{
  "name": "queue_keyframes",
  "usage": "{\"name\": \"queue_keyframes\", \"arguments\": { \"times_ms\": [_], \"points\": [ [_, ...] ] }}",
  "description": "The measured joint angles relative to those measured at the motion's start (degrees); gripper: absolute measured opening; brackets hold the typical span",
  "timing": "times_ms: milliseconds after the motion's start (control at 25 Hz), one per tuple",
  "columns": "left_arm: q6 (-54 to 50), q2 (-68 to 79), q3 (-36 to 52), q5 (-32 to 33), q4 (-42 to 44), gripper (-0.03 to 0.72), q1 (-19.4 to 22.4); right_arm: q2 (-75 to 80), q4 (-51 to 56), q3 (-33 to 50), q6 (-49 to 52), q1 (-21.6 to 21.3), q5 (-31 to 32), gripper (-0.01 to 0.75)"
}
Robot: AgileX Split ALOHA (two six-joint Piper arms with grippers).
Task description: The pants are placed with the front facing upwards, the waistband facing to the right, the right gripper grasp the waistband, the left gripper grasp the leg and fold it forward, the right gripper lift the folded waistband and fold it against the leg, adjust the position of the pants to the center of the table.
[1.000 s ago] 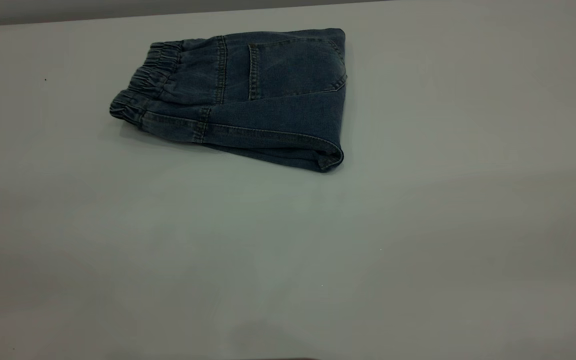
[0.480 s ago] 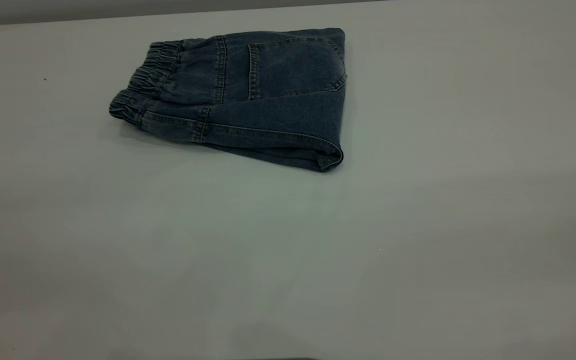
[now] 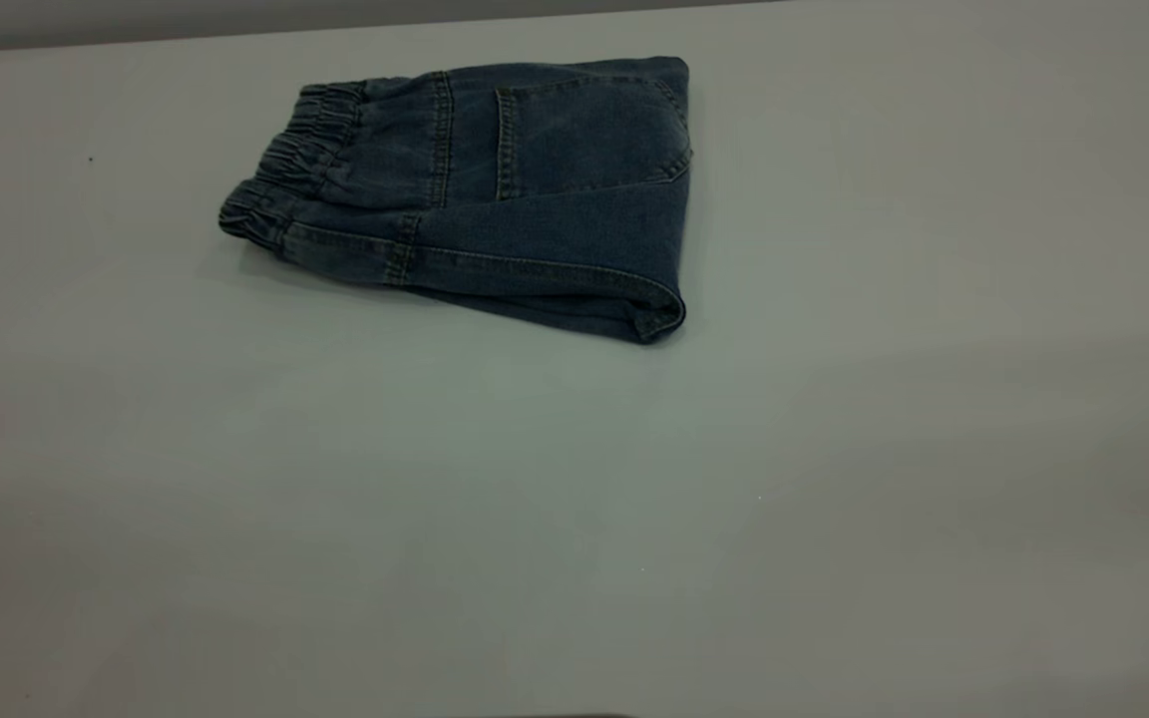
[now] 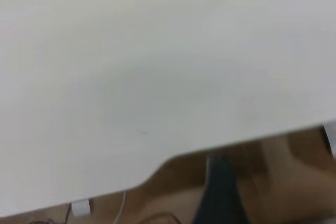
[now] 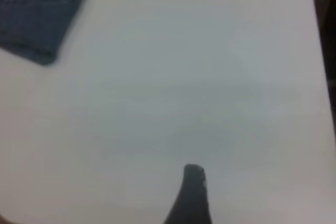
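Observation:
The pants (image 3: 495, 189) lie folded into a compact blue denim bundle on the far part of the table (image 3: 574, 499), left of its middle. The gathered waistband (image 3: 287, 172) is at the bundle's left end and a back patch pocket (image 3: 584, 130) faces up. Neither gripper appears in the exterior view. In the right wrist view a black part of my right gripper (image 5: 191, 195) hangs over bare table, well away from a corner of the pants (image 5: 37, 19). The left wrist view shows a dark blurred part of my left gripper (image 4: 220, 192) beyond the table's edge (image 4: 173, 157), above the floor.
The table's far edge (image 3: 335, 28) runs just behind the pants. A brown floor (image 4: 283, 177) with a white cable (image 4: 122, 205) and a small white box (image 4: 80, 208) lies beyond the table in the left wrist view.
The pants have not moved. A faint shadow on the table near the front edge has faded away.

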Motion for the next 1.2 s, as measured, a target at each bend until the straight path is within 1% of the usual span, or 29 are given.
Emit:
{"name": "queue_keyframes", "arguments": {
  "times_ms": [120,360,1200],
  "points": [
    [0.0,-4.29,0.0,0.21,0.0,0.482,1.37,-1.42,0.06,0.0,0.0,-0.79,0.06,0.568],
    [0.0,-8.82,0.0,0.61,0.0,0.482,1.42,-3.76,0.18,0.0,0.0,-1.16,0.18,0.568],
    [0.0,-9.08,0.0,0.79,0.0,0.482,1.42,-4.26,0.18,0.0,0.24,-1.21,0.23,0.568]
  ]
}}
